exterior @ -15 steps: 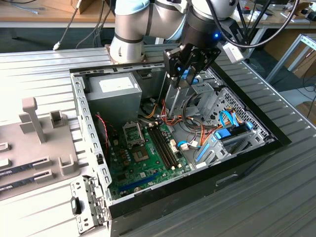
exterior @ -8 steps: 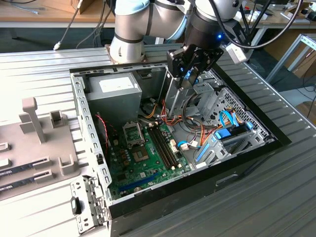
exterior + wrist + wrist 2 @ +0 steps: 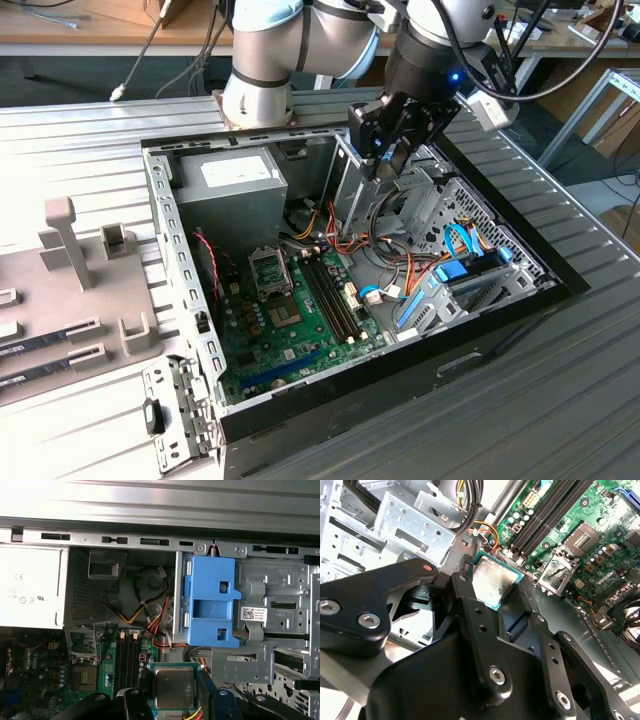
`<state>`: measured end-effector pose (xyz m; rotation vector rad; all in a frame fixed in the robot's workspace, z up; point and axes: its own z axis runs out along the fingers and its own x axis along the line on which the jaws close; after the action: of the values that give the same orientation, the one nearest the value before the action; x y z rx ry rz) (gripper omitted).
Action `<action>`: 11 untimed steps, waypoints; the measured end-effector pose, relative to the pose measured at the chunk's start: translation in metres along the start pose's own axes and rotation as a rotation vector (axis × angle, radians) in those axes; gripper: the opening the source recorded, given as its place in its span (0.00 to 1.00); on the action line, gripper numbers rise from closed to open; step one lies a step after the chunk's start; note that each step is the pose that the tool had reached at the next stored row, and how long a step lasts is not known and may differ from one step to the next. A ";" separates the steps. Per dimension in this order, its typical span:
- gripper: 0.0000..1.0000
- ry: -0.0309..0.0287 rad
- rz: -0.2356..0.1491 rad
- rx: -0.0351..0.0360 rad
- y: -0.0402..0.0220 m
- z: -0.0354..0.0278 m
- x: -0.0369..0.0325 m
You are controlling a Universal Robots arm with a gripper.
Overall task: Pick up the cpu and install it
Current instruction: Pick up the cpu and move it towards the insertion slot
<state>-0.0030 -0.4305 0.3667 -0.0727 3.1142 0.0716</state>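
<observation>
Gripper (image 3: 384, 163) downward over computer case (image 3: 164, 222), cpu (image 3: 173, 687) in its grasp

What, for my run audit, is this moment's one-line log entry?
gripper: shut on small square silver-topped cpu | location: above open metal computer case | cpu: not yet installed

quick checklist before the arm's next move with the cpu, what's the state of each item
1. cpu clamped in the gripper: ok.
2. socket frame hinged open: ok.
3. cpu socket empty: ok, as far as it shows.
4. cpu above the cpu socket: not ok; it hangs past the memory slots, near the drive cage.
5. cpu corner mark lined up with the cpu socket: cannot tell.
</observation>
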 end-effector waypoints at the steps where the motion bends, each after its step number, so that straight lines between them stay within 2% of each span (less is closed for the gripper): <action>1: 0.47 0.0000 0.000 0.0001 -0.0002 0.0003 -0.0011; 11: 0.47 0.0001 0.000 0.0011 -0.0027 0.0039 -0.0166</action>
<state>0.0138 -0.4322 0.3631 -0.0729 3.1143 0.0698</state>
